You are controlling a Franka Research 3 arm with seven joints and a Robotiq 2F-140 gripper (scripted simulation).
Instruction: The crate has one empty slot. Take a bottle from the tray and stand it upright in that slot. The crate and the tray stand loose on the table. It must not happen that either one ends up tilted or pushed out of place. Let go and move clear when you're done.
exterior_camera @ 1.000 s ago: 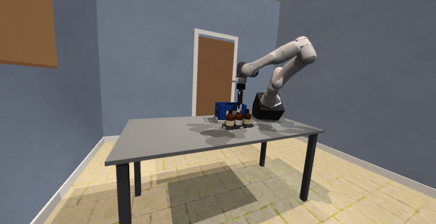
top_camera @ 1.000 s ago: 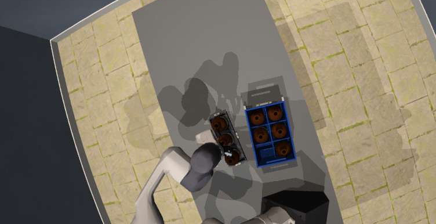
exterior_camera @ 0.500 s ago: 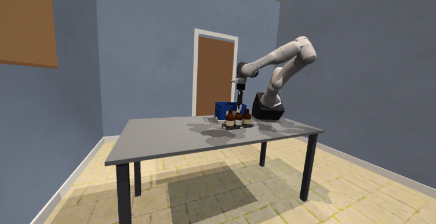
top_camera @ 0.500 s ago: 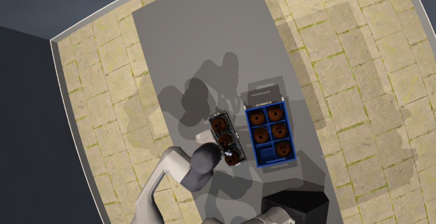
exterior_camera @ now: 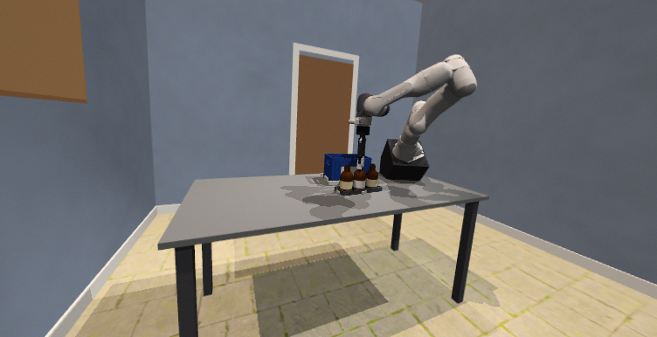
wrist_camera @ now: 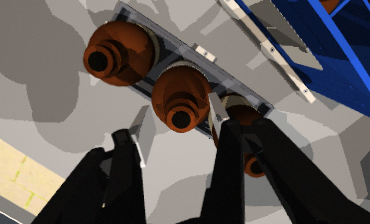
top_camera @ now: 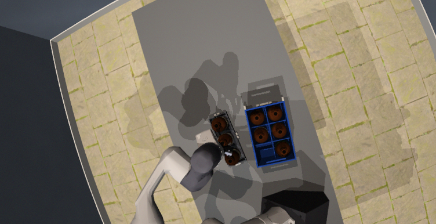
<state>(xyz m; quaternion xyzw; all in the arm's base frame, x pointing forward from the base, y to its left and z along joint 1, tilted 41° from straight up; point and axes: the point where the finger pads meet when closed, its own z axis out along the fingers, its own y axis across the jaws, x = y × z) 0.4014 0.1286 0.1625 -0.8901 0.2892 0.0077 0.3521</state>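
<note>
A dark tray holds three brown bottles in a row [top_camera: 218, 123] [top_camera: 225, 138] [top_camera: 232, 157]. To its right, the blue crate [top_camera: 270, 133] holds several brown bottles. Its one empty slot [top_camera: 266, 154] is at the near left corner. My gripper [wrist_camera: 181, 112] hangs just above the tray, fingers partly open and holding nothing. In the wrist view the middle bottle [wrist_camera: 182, 97] shows between the fingertips. The right finger covers part of the nearest bottle. In the side view the gripper [exterior_camera: 360, 160] points straight down over the bottles.
The robot's black base [top_camera: 294, 202] stands at the near end of the table, close to the crate. The crate's shadow lies just beyond the crate. The table's left edge is a short way left of the tray.
</note>
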